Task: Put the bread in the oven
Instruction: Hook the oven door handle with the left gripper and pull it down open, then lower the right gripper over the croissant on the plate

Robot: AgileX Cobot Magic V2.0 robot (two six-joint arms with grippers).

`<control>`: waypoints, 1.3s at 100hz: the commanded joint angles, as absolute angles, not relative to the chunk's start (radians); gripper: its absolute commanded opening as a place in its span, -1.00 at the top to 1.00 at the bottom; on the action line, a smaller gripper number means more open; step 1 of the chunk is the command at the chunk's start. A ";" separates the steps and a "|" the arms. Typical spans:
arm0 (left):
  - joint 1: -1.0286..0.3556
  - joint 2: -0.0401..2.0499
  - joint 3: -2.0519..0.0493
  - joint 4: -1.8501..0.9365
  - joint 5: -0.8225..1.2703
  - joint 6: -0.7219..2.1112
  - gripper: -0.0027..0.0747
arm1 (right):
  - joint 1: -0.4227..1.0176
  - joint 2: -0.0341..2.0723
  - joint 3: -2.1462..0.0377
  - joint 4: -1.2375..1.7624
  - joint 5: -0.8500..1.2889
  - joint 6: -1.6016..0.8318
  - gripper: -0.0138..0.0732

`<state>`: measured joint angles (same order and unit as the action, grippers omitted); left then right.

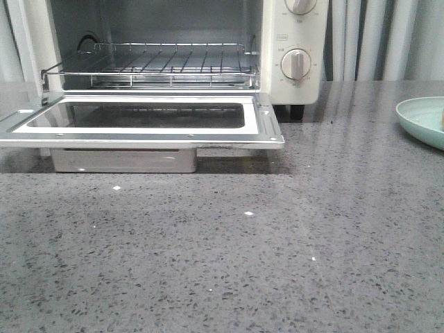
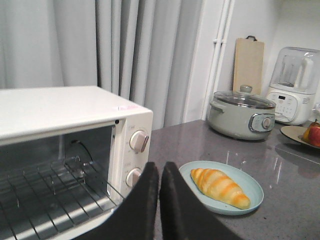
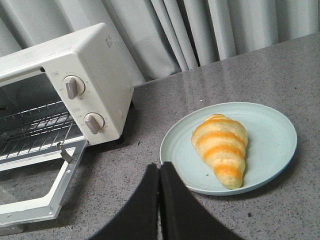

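The cream-white oven [image 1: 295, 41] stands at the back left, its glass door [image 1: 139, 118] folded down flat and its wire rack [image 1: 152, 66] bare. It also shows in the left wrist view [image 2: 75, 112] and the right wrist view [image 3: 95, 65]. The bread [image 3: 221, 142], a golden roll with orange stripes, lies on a pale green plate [image 3: 275, 135] right of the oven; it also shows in the left wrist view [image 2: 219, 186]. My left gripper [image 2: 159, 167] is shut and empty, held above the counter near the oven's knobs. My right gripper [image 3: 159, 169] is shut and empty, just short of the plate's rim.
The plate's edge [image 1: 416, 118] shows at the far right of the front view. Behind it stand a grey-green pot with glass lid [image 2: 242, 115], a white appliance [image 2: 292, 87], a wooden board [image 2: 248, 62] and a dish with fruit [image 2: 307, 135]. Grey curtains hang behind.
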<state>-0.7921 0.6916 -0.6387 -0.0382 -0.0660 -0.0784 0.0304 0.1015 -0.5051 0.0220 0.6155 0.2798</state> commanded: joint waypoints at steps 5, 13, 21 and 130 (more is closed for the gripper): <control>-0.802 0.615 -0.722 0.048 -0.042 -0.076 0.99 | 0.030 0.122 -0.536 0.026 0.538 0.270 0.84; -0.802 0.585 -0.744 0.093 -0.006 -0.076 0.99 | 0.030 0.142 -0.536 0.026 0.537 0.270 0.84; -0.800 0.560 -0.767 0.110 0.014 -0.076 0.99 | 0.030 0.186 -0.538 0.026 0.537 0.270 0.84; -0.787 0.540 -0.803 0.208 0.145 -0.078 0.99 | 0.030 1.183 -1.154 -0.166 0.809 0.174 0.26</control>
<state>-0.7903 0.5373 -0.7655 0.1897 0.2063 -0.0747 0.0304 1.1502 -1.1039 -0.1388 0.8471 0.1872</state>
